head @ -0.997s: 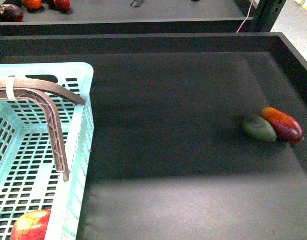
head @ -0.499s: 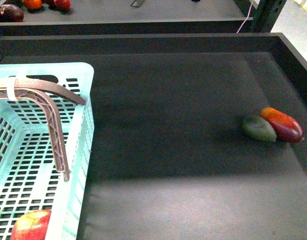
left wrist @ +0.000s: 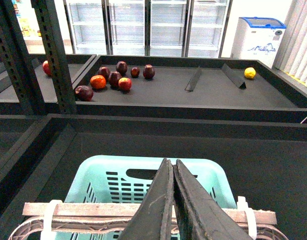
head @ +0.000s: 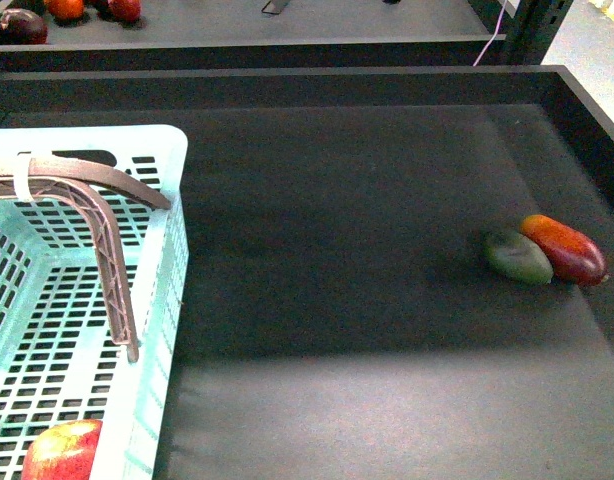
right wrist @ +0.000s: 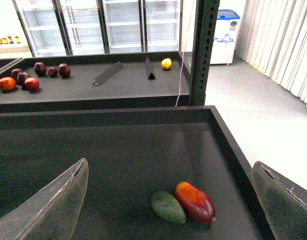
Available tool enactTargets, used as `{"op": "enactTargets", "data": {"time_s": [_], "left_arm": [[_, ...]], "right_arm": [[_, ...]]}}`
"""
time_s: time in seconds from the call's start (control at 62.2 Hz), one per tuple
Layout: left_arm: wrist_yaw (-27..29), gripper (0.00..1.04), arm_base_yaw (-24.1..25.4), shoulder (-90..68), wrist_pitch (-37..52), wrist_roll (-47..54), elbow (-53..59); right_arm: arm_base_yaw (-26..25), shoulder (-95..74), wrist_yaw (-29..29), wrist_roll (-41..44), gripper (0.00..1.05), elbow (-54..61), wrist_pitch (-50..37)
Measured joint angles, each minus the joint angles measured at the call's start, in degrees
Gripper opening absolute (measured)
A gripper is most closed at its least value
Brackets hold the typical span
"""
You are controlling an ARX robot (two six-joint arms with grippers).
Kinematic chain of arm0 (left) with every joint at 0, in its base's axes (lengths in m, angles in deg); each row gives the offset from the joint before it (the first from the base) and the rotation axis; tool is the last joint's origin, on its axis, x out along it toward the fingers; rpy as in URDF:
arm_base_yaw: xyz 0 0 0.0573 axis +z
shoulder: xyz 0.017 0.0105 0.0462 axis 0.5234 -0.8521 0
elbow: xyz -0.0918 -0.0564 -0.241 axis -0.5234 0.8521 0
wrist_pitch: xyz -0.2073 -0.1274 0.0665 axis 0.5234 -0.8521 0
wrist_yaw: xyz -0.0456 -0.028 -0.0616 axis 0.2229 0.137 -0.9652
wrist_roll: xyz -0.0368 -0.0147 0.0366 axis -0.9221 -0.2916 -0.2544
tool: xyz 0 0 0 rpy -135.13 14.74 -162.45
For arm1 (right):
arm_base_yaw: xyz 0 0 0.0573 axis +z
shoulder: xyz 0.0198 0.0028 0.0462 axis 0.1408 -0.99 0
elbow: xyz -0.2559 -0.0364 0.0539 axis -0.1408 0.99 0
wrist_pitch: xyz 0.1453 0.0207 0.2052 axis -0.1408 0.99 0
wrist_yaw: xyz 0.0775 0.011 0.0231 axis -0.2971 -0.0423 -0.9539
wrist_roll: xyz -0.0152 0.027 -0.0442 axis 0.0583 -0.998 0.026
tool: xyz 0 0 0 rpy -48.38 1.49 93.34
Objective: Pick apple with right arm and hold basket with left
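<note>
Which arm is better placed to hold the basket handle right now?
Left. The left gripper is shut right above the basket handle; the right gripper is open over the green fruit.

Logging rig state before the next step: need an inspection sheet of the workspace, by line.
Surface: dark matte tray table with raised rim; bare apart from the items below.
Job's things: round red-yellow apple lying inside the pale mint slotted plastic basket; its brown ribbed handle is swung up.
Clutter: dark green oval fruit touching an oblong red-orange mango, far from the basket.
Grippers: left gripper shut, above the handle bar; contact cannot be told. Right gripper open, holding nothing, above the two loose fruits.
Cables: pale cord hanging by the shelf post.
Surroundings: rear shelf with red and dark fruits, a yellow fruit, glass-door fridges.
</note>
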State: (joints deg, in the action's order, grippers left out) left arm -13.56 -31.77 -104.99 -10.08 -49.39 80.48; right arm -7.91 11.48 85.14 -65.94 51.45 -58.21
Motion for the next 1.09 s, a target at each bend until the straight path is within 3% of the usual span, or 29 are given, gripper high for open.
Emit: {"op": "enactTargets", "data": {"time_s": [1.029,1.094], "left_arm": [[0.0,0.03,0.0,28.83,-23.91,0.24,3.69],[0.0,0.03,0.0,33.79,-30.73,0.24,3.67]], "right_arm": [[0.0,0.0,0.0,0.0,0.96,0.0,0.0],[0.0,0.0,0.0,0.0,0.96,0.0,0.0]]}}
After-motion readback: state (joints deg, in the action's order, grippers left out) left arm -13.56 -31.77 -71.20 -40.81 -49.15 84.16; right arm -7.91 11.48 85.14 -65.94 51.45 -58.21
